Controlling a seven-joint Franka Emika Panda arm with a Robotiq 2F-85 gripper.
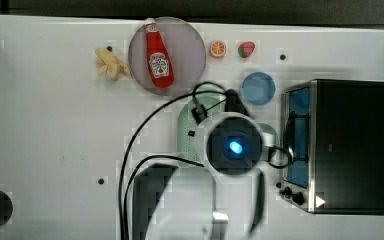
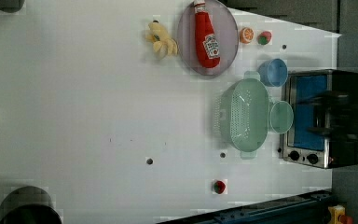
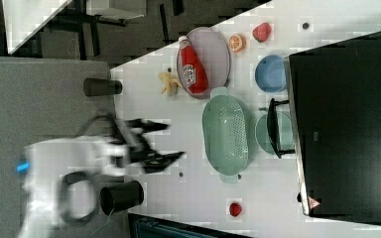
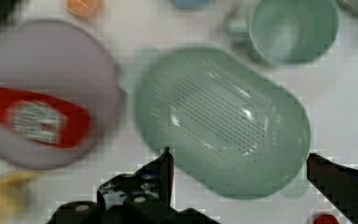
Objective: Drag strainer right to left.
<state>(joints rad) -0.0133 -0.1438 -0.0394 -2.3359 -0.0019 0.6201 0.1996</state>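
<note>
Approaching stage: tool (image 4: pixel 237 163) w/ fingers spread wide, hovering above strainer (image 2: pixel 248 114), which sits on worktop (image 2: pixel 98 93) beside green mug (image 2: pixel 281 116), untouched. Next: descend, catch rim, pull toward top view's left.

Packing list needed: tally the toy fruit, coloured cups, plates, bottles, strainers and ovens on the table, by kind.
Toy fruit: 5 (banana, orange half, strawberry, red piece, green piece)
Coloured cups: 2 (blue cup, green mug)
Plates: 1 (plate)
Bottles: 1 (ketchup bottle)
Strainers: 1 (strainer)
Ovens: 1 (toaster oven)
Total: 11
</note>
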